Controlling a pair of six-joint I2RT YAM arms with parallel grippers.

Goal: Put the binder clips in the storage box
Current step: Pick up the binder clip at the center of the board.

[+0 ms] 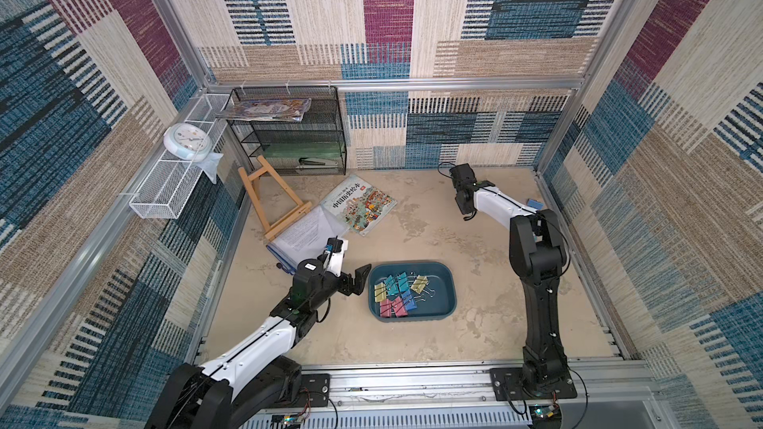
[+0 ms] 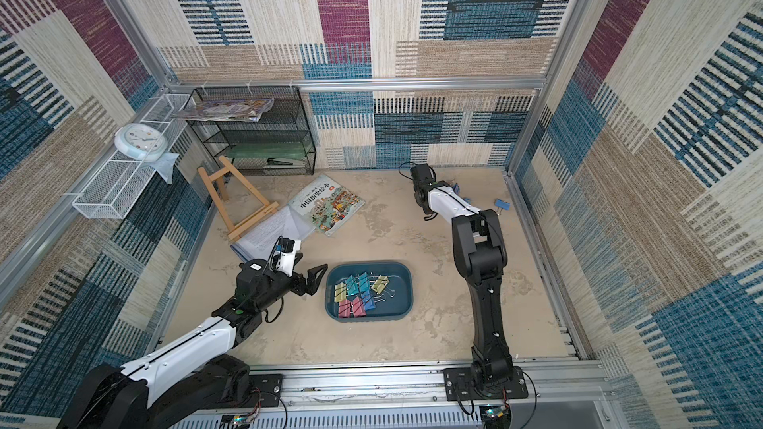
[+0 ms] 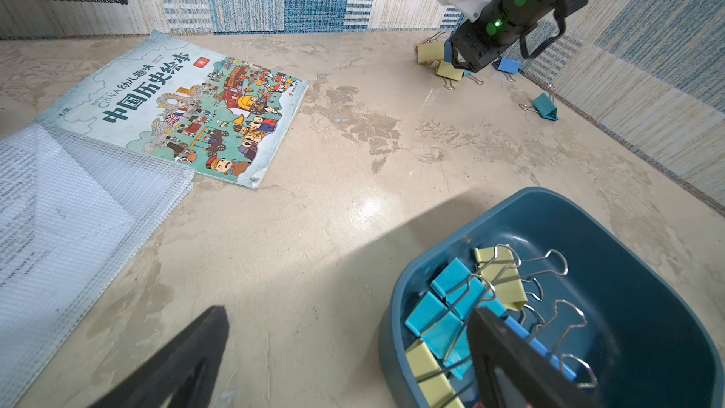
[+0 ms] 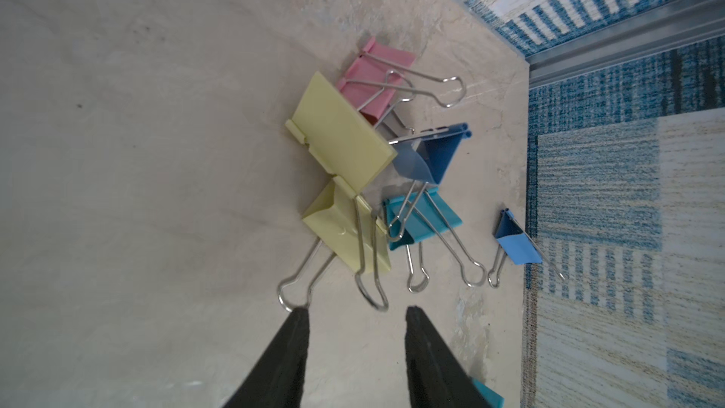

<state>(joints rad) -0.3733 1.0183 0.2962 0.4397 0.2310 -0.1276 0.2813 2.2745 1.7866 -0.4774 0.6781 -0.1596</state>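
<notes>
The dark teal storage box point(image 1: 438, 300) point(image 2: 398, 300) sits near the table's front middle. Several binder clips point(image 1: 396, 290) point(image 2: 358, 293) point(image 3: 455, 308) in yellow, teal, blue and pink lie inside it. My left gripper point(image 1: 357, 280) point(image 3: 348, 310) hangs wide open and empty just left of the box. Near the far right corner my right gripper point(image 4: 356, 311) is open over the table, nothing between its fingers. Just beyond its tips lie two yellow clips point(image 4: 345, 225) point(image 4: 341, 131), a pink point(image 4: 372, 80), a blue point(image 4: 435, 155) and a teal clip point(image 4: 423, 217). Another blue clip point(image 4: 514, 245) point(image 1: 535, 203) lies by the wall.
A picture book point(image 1: 358, 205), a mesh document pouch point(image 1: 305, 233) and a wooden easel point(image 1: 268, 200) lie at the back left. A black mesh rack point(image 1: 289, 130) stands against the back wall. A white wire basket point(image 1: 177, 183) holding a clock point(image 1: 186, 140) hangs on the left wall.
</notes>
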